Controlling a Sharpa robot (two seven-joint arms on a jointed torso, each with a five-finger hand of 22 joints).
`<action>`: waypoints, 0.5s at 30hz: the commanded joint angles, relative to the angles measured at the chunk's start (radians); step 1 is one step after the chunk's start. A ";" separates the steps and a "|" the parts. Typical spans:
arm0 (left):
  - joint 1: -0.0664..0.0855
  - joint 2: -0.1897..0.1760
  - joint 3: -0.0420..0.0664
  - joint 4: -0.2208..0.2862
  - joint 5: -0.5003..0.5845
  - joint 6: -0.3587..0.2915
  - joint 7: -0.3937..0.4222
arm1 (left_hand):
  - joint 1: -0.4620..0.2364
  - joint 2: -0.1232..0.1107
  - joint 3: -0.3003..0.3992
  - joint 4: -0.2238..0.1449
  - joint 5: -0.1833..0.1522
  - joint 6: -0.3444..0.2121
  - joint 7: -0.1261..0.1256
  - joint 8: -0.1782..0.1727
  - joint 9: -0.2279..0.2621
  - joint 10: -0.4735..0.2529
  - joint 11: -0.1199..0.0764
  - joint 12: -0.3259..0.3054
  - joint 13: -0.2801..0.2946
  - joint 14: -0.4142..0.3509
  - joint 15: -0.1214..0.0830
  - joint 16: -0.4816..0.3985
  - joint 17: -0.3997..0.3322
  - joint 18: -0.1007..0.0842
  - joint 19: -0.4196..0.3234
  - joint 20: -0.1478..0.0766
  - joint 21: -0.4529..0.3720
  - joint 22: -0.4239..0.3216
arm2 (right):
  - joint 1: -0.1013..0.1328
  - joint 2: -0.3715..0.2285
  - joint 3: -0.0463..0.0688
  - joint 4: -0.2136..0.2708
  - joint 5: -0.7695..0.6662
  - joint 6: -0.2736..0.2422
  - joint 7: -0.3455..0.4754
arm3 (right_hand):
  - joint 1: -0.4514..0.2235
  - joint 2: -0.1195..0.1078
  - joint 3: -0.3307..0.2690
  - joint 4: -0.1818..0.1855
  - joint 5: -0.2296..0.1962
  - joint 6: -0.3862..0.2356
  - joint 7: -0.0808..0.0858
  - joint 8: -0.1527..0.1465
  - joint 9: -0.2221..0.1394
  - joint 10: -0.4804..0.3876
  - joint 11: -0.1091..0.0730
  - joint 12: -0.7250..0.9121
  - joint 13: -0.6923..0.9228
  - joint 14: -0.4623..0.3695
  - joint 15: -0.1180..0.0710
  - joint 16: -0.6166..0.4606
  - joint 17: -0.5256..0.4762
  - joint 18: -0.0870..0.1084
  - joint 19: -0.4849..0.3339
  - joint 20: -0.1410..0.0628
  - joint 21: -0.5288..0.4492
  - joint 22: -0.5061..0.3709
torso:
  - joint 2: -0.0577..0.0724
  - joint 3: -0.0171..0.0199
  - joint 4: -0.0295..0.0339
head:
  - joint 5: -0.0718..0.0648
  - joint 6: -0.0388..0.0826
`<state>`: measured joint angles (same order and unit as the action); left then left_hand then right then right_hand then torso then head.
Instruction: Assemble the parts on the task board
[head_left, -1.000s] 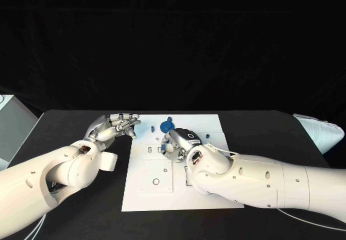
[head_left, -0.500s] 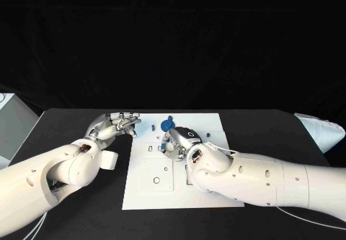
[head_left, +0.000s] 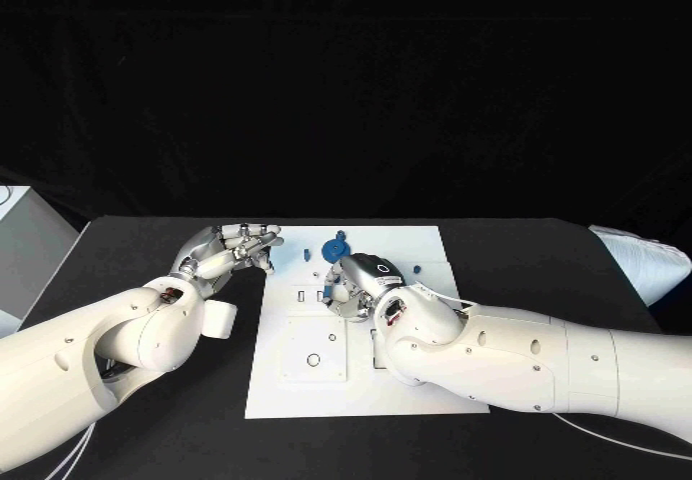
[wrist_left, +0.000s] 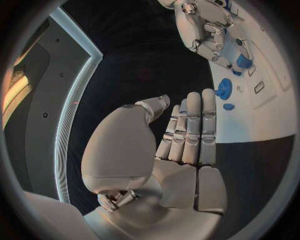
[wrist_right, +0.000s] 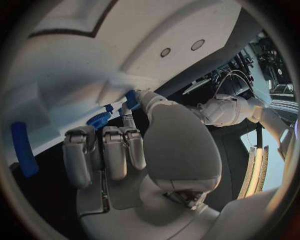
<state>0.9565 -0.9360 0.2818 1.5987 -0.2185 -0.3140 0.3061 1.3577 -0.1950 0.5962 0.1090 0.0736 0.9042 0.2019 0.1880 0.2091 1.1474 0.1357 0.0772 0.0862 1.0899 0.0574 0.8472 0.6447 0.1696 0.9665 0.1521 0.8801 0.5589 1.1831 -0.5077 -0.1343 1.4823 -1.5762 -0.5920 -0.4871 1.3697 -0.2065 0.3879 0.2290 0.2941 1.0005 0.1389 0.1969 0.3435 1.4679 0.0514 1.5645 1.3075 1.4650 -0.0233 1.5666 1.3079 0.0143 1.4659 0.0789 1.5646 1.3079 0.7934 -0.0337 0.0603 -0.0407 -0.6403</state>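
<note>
Little moved: right robot hand (head_left: 356, 283) edged slightly on board (head_left: 404, 380), grip unclear. Left robot hand (head_left: 231, 252) open, empty. Gear (head_left: 336, 246): light, rigid; pinch rim.

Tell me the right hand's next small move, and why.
Probably lower the right hand a little onto the task board. It hovers there with a small blue part at its fingertips; the left hand waits beside the board, holding nothing.
</note>
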 joint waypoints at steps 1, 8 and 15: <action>0.000 0.001 0.001 0.002 -0.004 0.018 0.004 | -0.007 0.004 0.003 -0.005 -0.003 -0.007 0.002 -0.004 0.001 -0.008 -0.002 -0.005 0.000 -0.009 0.000 0.006 -0.001 0.014 -0.009 0.000 0.002 0.001 | -0.001 0.000 0.000 0.001 -0.003 0.008 0.003 | -0.008 -0.005 -0.001 0.007 -0.007 -0.008 0.001 -0.007 -0.001 0.096 0.007 0.000 0.257 0.106 0.009 0.004 0.263 -0.014 0.105 0.007 0.006 0.263 | 0.000 0.0000 -0.0001 | 0.000 -0.001; 0.000 0.001 0.001 0.001 -0.004 0.017 0.004 | -0.007 0.004 0.003 -0.005 -0.003 -0.007 0.002 -0.004 0.001 -0.008 -0.002 -0.005 0.000 -0.009 0.000 0.006 -0.001 0.014 -0.009 0.000 0.002 0.001 | -0.001 -0.001 -0.001 0.003 -0.002 0.012 0.004 | -0.007 -0.006 -0.001 0.006 -0.008 -0.008 0.001 -0.007 -0.001 0.095 0.007 -0.001 0.256 0.106 0.009 0.004 0.263 -0.014 0.105 0.008 0.006 0.263 | 0.000 0.0002 -0.0004 | 0.000 -0.002; 0.000 0.002 0.001 0.001 -0.004 0.017 0.004 | -0.007 0.004 0.003 -0.005 -0.003 -0.007 0.002 -0.004 0.001 -0.008 -0.002 -0.005 0.000 -0.009 0.000 0.006 -0.001 0.014 -0.009 0.000 0.002 0.001 | -0.001 -0.002 -0.001 0.004 -0.002 0.001 0.009 | -0.009 -0.010 -0.003 0.007 -0.011 -0.011 0.003 -0.008 -0.002 0.094 0.009 -0.002 0.255 0.106 0.011 0.004 0.263 -0.014 0.105 0.009 0.006 0.263 | 0.000 0.0004 -0.0002 | 0.000 -0.001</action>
<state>0.9565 -0.9360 0.2818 1.5982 -0.2189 -0.3135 0.3057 1.3577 -0.1950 0.5962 0.1090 0.0736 0.9042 0.2019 0.1880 0.2090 1.1474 0.1357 0.0772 0.0861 1.0899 0.0574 0.8472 0.6448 0.1695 0.9665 0.1521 0.8801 0.5588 1.1828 -0.5095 -0.1347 1.4844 -1.5748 -0.5922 -0.4861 1.3645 -0.2117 0.3850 0.2319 0.2861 0.9968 0.1426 0.1930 0.3425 1.4659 0.0534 1.5645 1.3074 1.4684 -0.0198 1.5666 1.3077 0.0143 1.4660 0.0789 1.5647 1.3077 0.7930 -0.0332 0.0597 -0.0407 -0.6423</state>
